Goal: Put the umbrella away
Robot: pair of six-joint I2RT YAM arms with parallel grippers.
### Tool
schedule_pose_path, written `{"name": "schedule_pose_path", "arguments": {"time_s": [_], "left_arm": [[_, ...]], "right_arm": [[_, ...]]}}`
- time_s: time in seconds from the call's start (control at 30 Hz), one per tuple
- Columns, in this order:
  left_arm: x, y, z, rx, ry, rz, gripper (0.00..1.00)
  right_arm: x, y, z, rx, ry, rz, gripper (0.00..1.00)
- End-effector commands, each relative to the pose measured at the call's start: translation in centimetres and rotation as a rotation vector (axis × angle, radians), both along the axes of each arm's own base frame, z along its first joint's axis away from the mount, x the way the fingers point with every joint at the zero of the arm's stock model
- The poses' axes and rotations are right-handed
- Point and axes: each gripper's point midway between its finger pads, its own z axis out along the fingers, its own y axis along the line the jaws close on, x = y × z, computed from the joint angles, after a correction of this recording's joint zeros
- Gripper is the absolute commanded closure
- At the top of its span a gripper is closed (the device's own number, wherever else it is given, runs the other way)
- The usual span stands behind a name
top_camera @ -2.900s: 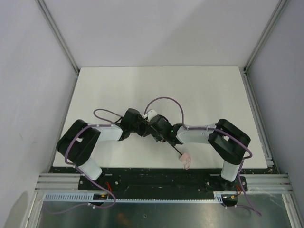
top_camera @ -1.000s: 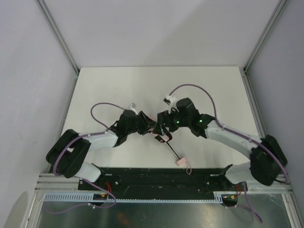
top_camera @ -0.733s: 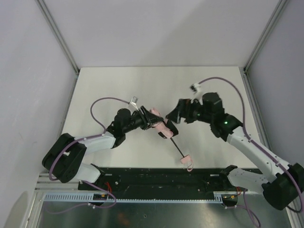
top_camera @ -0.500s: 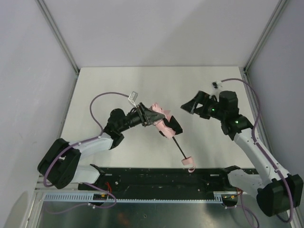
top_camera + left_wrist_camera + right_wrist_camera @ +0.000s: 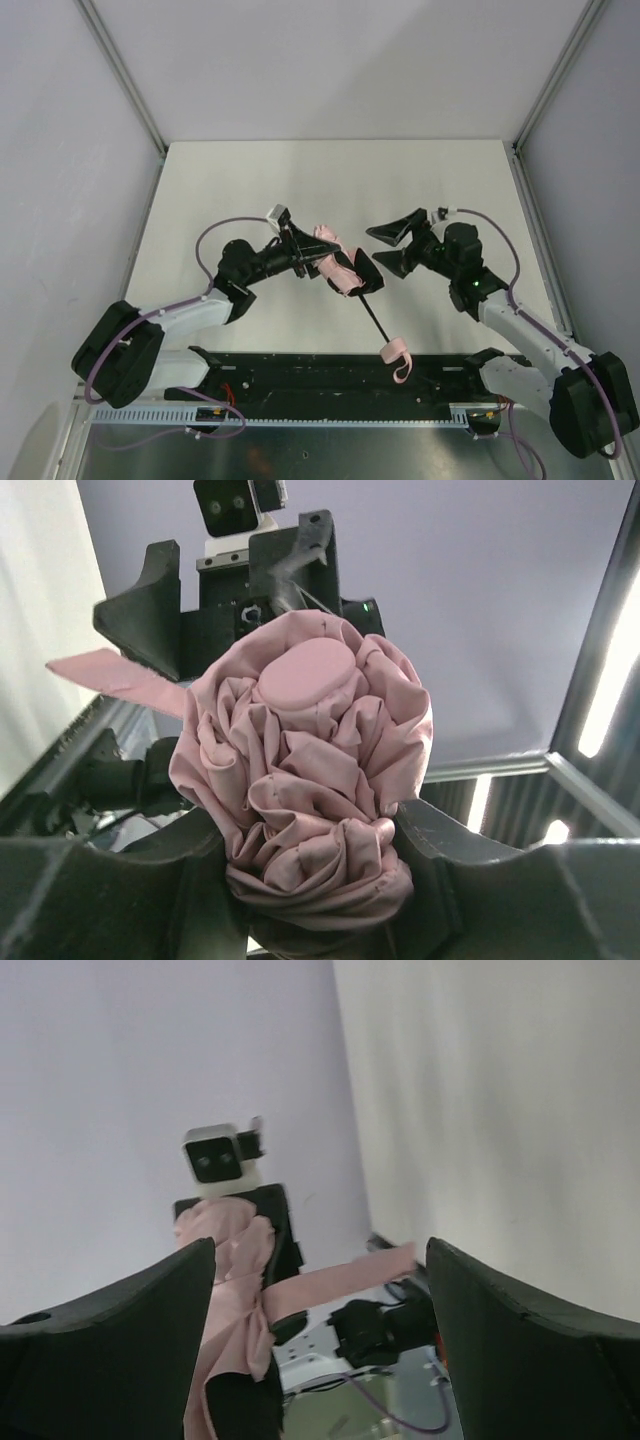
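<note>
The umbrella [image 5: 340,268] is a bunched pale pink fabric bundle held above the table. Its thin black shaft [image 5: 372,318] runs down to the small pink handle [image 5: 394,353] with a loop strap at the near edge. My left gripper [image 5: 322,262] is shut on the fabric bundle [image 5: 310,780], which fills the left wrist view. My right gripper [image 5: 393,245] is open and empty, just right of the bundle and apart from it. In the right wrist view the pink fabric [image 5: 232,1280] and a flat pink strap [image 5: 340,1278] show between its fingers [image 5: 110,1310].
The white table [image 5: 250,190] is boxed by pale walls with metal frame posts [image 5: 120,70]. A black rail [image 5: 330,375] runs along the near edge by the arm bases. Purple cables [image 5: 215,240] loop over both arms.
My right gripper let go of the umbrella, swung out right, then came back toward the bundle, open. My left gripper lifted the pink bundle up and right; the handle slid a little nearer the rail.
</note>
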Motion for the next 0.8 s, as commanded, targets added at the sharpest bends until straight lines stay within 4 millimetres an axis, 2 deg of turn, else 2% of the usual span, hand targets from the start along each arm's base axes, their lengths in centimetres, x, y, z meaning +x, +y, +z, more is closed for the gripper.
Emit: {"name": "schedule_pose_path", "arguments": {"time_s": [0.0,0.13,0.27,0.53,0.77], "left_arm": [[-0.5,0.9,3.0,-0.135,0.126,-0.005,1.00],[-0.2,0.8,2.5,-0.122,0.182,0.009,1.00],[0.0,0.6,2.8,-0.110,0.169,0.012,1.00],[-0.1,0.4,3.1,-0.103,0.157,0.003,1.00],[-0.2,0.2,3.4,-0.101,0.148,-0.003,1.00]], "right_arm": [[0.2,1.8,3.1,0.223,0.082,-0.117,0.13],[-0.5,3.3,2.6,0.260,0.160,-0.115,0.17],[-1.6,3.8,0.3,0.208,0.254,-0.124,0.20],[-2.8,2.1,-2.9,0.078,0.302,-0.189,0.19],[-3.7,3.9,-2.0,0.161,0.318,-0.134,0.20]]}}
